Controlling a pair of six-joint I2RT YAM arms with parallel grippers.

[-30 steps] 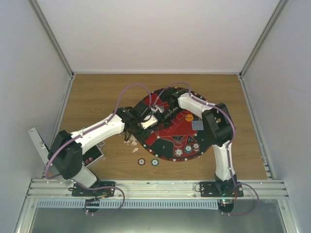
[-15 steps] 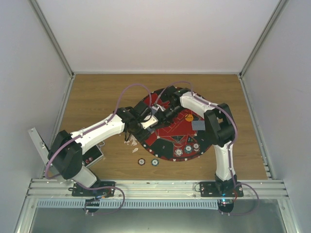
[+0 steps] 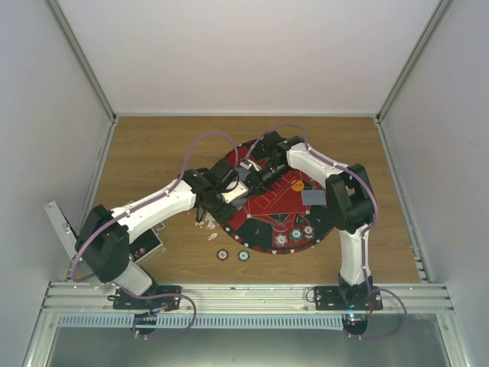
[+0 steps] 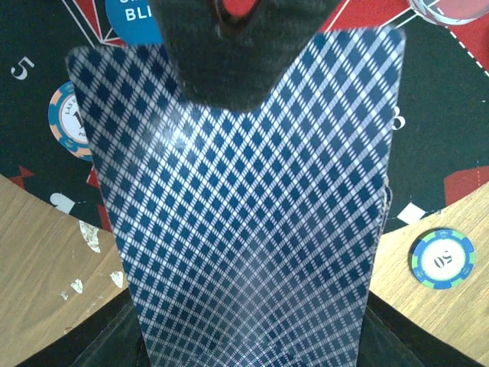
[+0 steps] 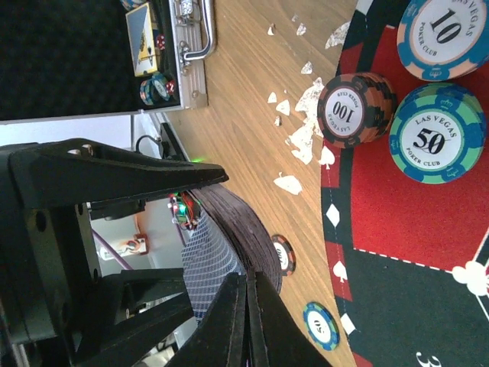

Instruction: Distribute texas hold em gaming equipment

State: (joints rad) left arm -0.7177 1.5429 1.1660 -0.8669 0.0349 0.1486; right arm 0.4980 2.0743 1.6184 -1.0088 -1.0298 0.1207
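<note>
Snapping shut is what the right gripper (image 5: 246, 294) has just done. A moment ago its two fingers were apart; now they are pressed tight together. The right arm has also leaned a little away from the left one over the round red-and-black mat (image 3: 263, 218).

The left gripper (image 3: 228, 193) has not changed. It is clamped on the deck of cards (image 5: 233, 229) and holds it up above the near-left edge of the mat. From the left wrist, the top card (image 4: 244, 229) fills the view with its blue criss-cross back. A dark finger of the right gripper lies over the far edge of that card. So the right fingers seem to be pinching the top card, though the card is too thin to see between them.

This probably means one card is ready to be dealt. The next move would be to slide it off the deck and lay it down at a player's place on the mat. The pull should be gentle, or more cards may come away with it.

Some chips are already out. Three stacks (image 5: 353, 107) sit close together on the mat, and two more chips (image 3: 222, 254) lie on the wooden table (image 3: 153, 153) just beside the mat's near edge. The black case (image 5: 92, 53) lies open, well apart to the left.
</note>
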